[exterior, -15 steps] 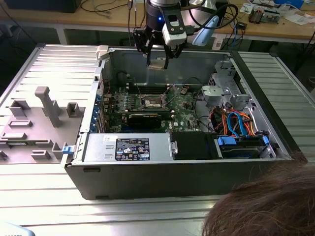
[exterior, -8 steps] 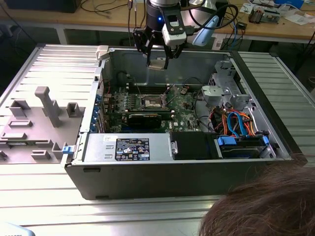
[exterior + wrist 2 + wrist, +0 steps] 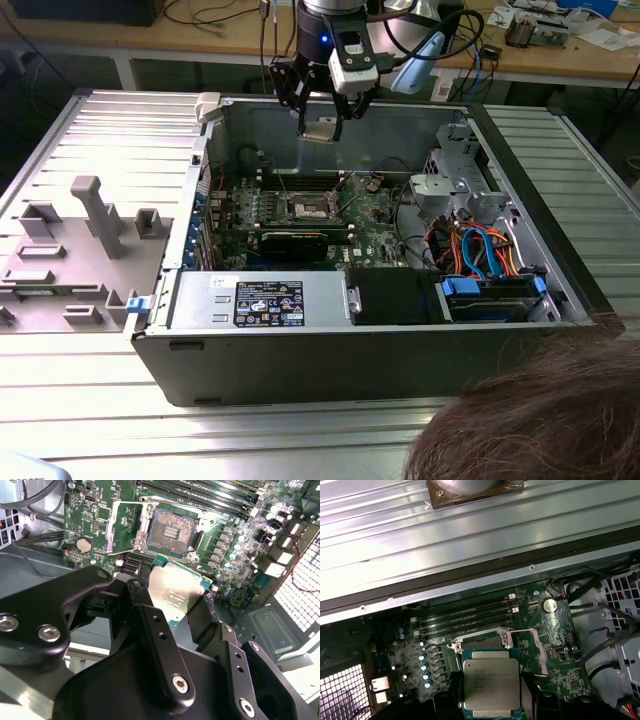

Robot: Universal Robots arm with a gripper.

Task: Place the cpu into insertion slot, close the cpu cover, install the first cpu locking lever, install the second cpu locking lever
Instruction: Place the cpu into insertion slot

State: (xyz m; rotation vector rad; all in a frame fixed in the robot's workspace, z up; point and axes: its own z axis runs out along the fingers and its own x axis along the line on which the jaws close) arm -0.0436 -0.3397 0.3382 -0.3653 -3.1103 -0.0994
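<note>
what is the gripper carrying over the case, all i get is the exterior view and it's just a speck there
Observer: The gripper is shut on the cpu. Both wrist views show its silver top between the black fingers.
Operator: is the socket free for it
Observer: Yes. In the second wrist view the socket is bare, with its grid of contacts showing.
Operator: and the cpu cover
Observer: The cpu cover stands open beside the socket, not over it.
</note>
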